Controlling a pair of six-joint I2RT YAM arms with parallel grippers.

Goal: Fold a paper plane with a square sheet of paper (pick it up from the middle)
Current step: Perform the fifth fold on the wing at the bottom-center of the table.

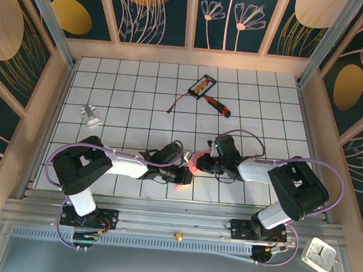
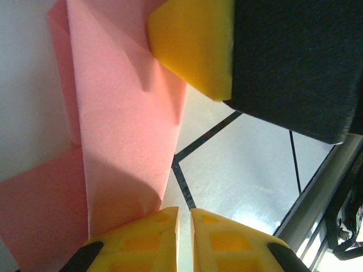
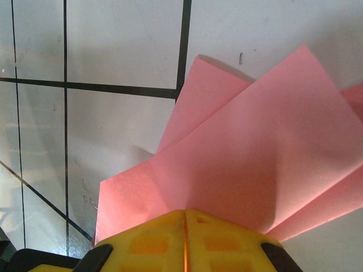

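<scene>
The square sheet of paper (image 1: 197, 158), partly folded, lies midway across the bench's near half. Left wrist: your left end effector (image 2: 184, 212) stands narrow; whether it grips, you cannot tell. Right wrist: your right end effector (image 3: 185, 214) pinches the sheet. It is likely thin and floppy, so hold the folded layers.

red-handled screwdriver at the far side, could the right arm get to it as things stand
Probably not yet. The way across looks free, but the right tool is shut on the folded pink-red paper and would have to let go before going for the red-handled screwdriver.
</scene>
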